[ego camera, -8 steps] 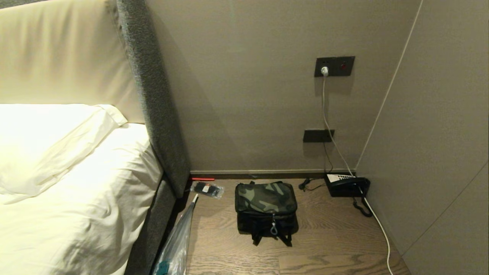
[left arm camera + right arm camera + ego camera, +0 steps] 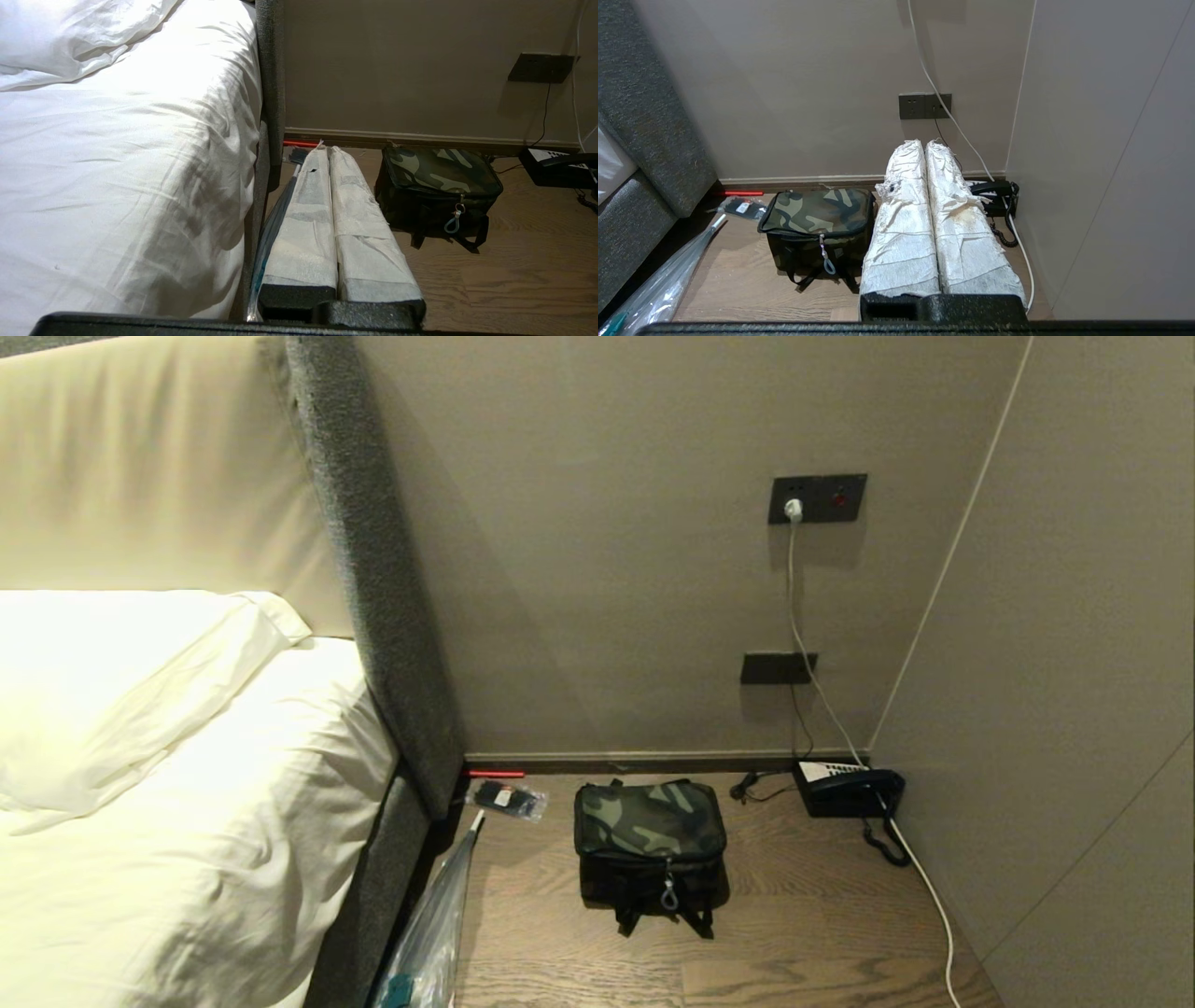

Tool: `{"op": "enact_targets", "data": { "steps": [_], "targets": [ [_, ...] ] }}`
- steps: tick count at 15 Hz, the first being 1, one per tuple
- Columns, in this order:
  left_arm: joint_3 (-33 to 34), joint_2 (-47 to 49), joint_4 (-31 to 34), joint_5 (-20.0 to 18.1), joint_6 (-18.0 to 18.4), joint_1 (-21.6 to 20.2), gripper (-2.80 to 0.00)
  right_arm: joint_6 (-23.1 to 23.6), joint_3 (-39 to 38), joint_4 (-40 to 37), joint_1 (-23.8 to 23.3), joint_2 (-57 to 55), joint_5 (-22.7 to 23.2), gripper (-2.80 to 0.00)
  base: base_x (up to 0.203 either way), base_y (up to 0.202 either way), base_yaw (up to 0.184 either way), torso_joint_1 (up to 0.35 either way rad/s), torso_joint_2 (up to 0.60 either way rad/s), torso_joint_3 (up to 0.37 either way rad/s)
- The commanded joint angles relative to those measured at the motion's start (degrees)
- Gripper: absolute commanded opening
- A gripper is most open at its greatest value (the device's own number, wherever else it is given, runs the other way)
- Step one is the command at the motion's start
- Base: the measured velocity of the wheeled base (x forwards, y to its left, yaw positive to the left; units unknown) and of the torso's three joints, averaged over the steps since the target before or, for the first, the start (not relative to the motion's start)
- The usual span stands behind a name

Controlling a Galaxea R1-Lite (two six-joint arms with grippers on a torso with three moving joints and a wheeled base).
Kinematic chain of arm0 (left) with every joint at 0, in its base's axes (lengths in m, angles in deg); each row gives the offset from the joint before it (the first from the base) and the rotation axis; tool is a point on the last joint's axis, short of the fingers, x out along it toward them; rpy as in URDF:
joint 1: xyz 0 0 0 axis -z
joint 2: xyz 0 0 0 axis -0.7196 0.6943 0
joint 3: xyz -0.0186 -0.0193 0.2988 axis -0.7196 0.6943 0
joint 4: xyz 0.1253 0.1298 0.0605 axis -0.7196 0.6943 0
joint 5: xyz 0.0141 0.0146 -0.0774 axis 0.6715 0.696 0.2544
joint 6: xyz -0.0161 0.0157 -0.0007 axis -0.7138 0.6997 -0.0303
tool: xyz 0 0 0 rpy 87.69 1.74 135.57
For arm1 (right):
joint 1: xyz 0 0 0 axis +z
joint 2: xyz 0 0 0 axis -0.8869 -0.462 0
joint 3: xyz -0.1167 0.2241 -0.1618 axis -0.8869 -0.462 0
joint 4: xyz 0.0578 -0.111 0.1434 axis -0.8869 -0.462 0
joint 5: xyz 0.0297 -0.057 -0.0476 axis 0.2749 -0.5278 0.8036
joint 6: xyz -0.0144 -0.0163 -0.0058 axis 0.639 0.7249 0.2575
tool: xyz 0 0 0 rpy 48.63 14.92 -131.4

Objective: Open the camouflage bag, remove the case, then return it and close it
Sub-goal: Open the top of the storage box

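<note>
The camouflage bag (image 2: pixel 650 845) stands zipped shut on a wooden bedside surface (image 2: pixel 794 933) near the wall, its metal zipper pull (image 2: pixel 668 891) hanging down the black front. The bag (image 2: pixel 437 186) shows again in the left wrist view, and the right wrist view has the bag (image 2: pixel 817 224) too. The case is in plain view. Neither arm shows in the head view. My left gripper (image 2: pixel 327 150) hangs shut and empty in front of the bag, toward the bed side. My right gripper (image 2: pixel 923 143) is shut and empty, held back from the bag on the telephone side. Both have white-wrapped fingers.
A bed (image 2: pixel 168 784) with white sheets and a grey headboard (image 2: pixel 373 569) stands to the left. A black telephone (image 2: pixel 845 789) sits at the right corner with cables (image 2: pixel 920 877) from the wall sockets. A clear packet (image 2: pixel 506 799) and a plastic-wrapped item (image 2: pixel 429 933) lie left of the bag.
</note>
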Motion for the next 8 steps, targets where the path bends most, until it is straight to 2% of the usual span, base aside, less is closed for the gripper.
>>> {"op": "enact_targets", "data": {
  "steps": [1,8],
  "targets": [
    [0.0,0.0,0.0,0.0,0.0,0.0,-2.80,0.0,-2.3,0.1,0.0,0.0,0.0,-2.80,0.000,0.000,0.000,0.000,0.00,0.000],
    [-0.1,0.0,0.4,0.0,0.2,0.0,-2.80,0.0,-2.3,0.2,0.0,0.0,0.0,-2.80,0.000,0.000,0.000,0.000,0.00,0.000]
  ]
}}
